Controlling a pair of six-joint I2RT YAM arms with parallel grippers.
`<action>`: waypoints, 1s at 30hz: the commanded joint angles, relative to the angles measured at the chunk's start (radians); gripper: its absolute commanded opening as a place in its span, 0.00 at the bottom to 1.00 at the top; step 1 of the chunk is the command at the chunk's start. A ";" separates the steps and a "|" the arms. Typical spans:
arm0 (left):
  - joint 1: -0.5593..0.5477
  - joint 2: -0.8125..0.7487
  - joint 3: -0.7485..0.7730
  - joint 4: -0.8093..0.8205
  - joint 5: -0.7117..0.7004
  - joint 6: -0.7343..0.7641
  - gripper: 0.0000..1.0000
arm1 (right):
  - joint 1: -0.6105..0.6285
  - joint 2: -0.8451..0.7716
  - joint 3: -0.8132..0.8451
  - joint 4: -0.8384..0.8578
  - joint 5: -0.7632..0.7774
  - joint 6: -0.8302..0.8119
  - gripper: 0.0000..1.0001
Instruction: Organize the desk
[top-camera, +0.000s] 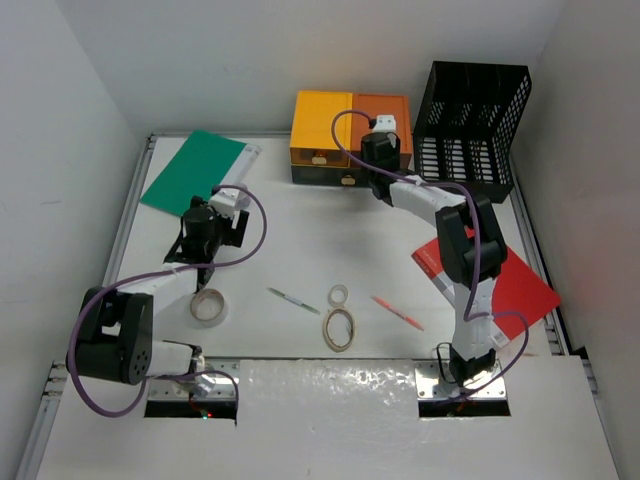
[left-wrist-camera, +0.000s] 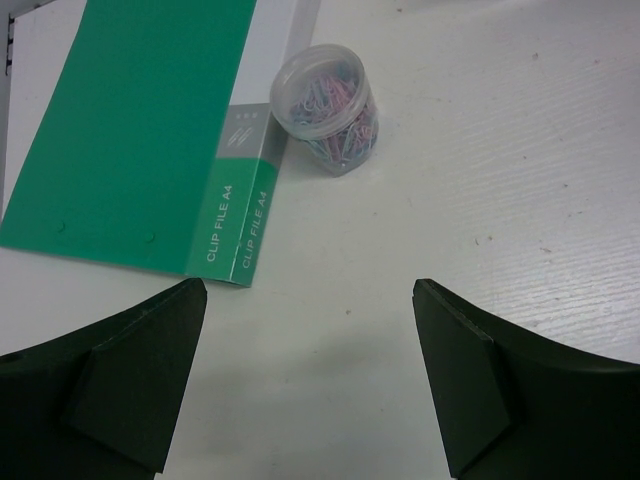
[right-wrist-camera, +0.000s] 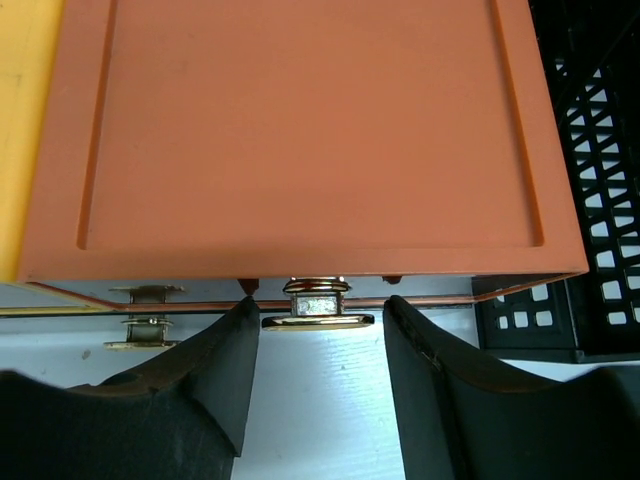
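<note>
The desk (top-camera: 300, 240) is a white tabletop with scattered items. An orange drawer box (right-wrist-camera: 310, 130) stands at the back beside a yellow one (top-camera: 320, 125). My right gripper (right-wrist-camera: 320, 302) is at the orange box's front and is open. Its fingers stand on either side of the small brass handle (right-wrist-camera: 317, 321), with a gap still showing on the right side. My left gripper (left-wrist-camera: 308, 300) hangs wide open over bare desk, holding nothing. Just beyond it lie a green clip file (left-wrist-camera: 140, 130) and a clear jar of paper clips (left-wrist-camera: 327, 108).
A black mesh basket (top-camera: 470, 120) stands at the back right. A red folder (top-camera: 495, 285) lies on the right. Near the front lie a tape roll (top-camera: 208, 306), a pen (top-camera: 293, 299), an orange pen (top-camera: 397, 312), a small ring (top-camera: 338, 294) and a larger ring (top-camera: 339, 329).
</note>
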 joint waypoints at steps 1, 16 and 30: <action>0.014 0.008 0.008 0.047 0.007 -0.002 0.83 | -0.002 0.009 0.055 0.031 0.020 0.017 0.51; 0.014 0.011 0.013 0.040 0.009 0.000 0.83 | 0.000 -0.063 -0.060 0.048 -0.005 0.071 0.00; 0.014 0.017 0.012 0.042 0.001 0.000 0.83 | 0.047 -0.316 -0.468 0.086 -0.121 0.086 0.00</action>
